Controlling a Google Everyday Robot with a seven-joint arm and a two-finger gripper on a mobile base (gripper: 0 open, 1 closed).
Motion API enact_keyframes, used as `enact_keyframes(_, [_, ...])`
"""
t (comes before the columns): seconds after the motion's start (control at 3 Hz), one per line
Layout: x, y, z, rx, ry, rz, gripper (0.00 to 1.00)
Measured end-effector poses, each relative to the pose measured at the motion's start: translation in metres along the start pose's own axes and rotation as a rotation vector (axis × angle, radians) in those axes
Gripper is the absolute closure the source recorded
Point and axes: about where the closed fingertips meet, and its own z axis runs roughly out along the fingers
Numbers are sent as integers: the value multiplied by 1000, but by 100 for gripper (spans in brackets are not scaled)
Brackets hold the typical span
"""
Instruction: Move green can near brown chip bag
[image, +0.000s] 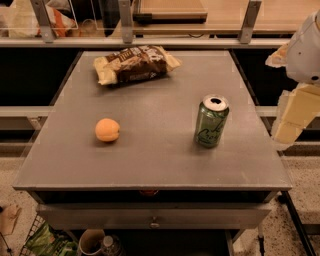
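Observation:
The green can (211, 121) stands upright on the grey table (160, 160), right of centre, with its silver top opened. The brown chip bag (135, 64) lies flat at the table's far edge, left of centre, well apart from the can. My gripper (292, 117) hangs at the right edge of the view, beyond the table's right side, at about the can's level and roughly a can's height away from it. It holds nothing that I can see.
A round orange fruit (107, 130) sits on the table's left half. A metal railing (150, 42) runs behind the table. A drawer front (155, 217) is below the near edge, with a basket and cups on the floor underneath.

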Motion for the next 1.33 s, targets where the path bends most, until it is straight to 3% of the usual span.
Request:
enact_keyframes(0.33, [0, 0, 0, 0, 0, 0, 0])
enact_keyframes(0.67, [3, -3, -1, 7, -46, 72, 0])
enact_keyframes(1.0, [23, -4, 12, 13, -172, 247, 0])
enact_keyframes(1.33, [40, -7, 23, 54, -346, 384, 0])
